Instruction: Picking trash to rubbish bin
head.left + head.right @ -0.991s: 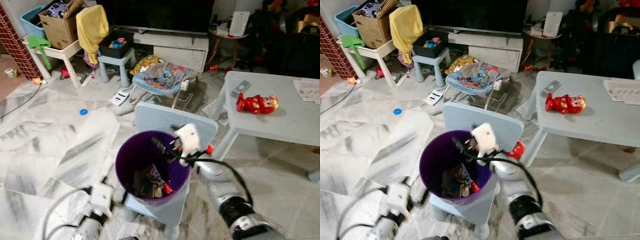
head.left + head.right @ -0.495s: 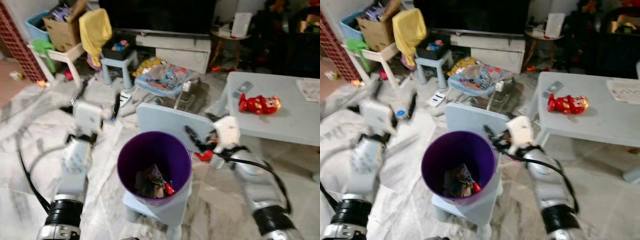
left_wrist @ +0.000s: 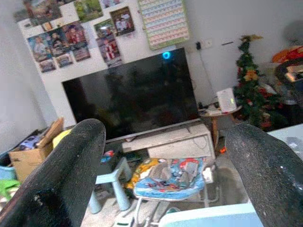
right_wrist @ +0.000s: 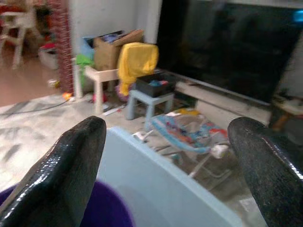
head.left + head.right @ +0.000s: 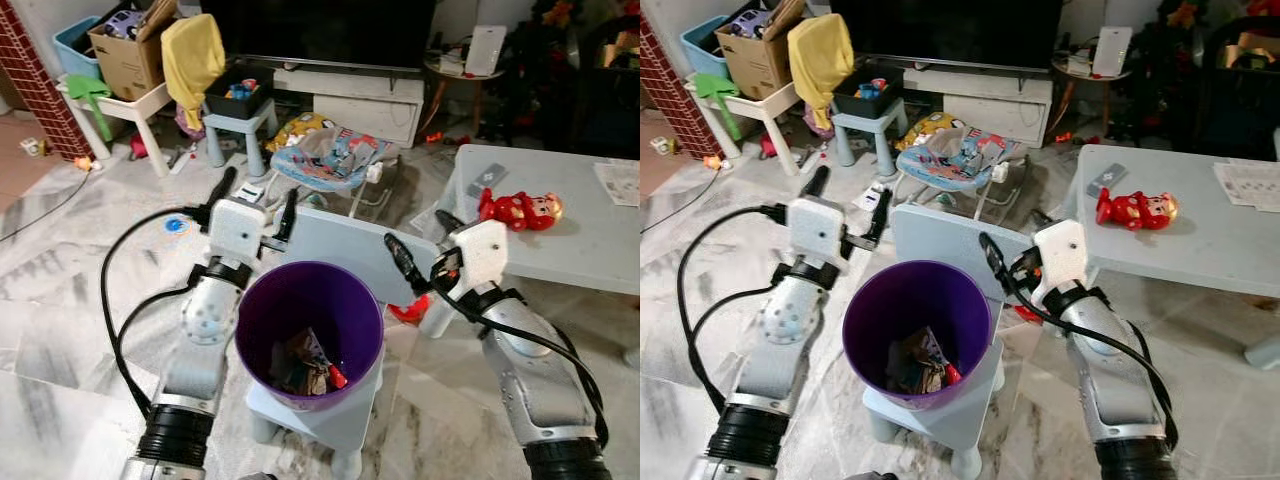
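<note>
A purple rubbish bin [image 5: 258,320] stands on the seat of a small pale blue chair [image 5: 345,250]. Several crumpled wrappers [image 5: 305,365] lie at its bottom. My left gripper [image 5: 258,200] hovers just above and behind the bin's left rim, open and empty. My right gripper [image 5: 420,242] is raised to the right of the bin, beside the chair's backrest, also open with nothing in it. Both wrist views look out between spread black fingers [image 3: 66,175] [image 4: 71,161] at the room, with no object between them.
A pale blue table [image 5: 580,250] at the right carries a red toy [image 5: 515,208] and a remote [image 5: 482,177]. A small red item [image 5: 405,310] lies on the floor by the chair. Behind are a baby bouncer [image 5: 330,155], a TV unit [image 5: 345,90] and a cluttered white table [image 5: 120,100].
My right gripper has pulled back from above the bin to its right side. My left arm has risen from low by the floor to the bin's left rim.
</note>
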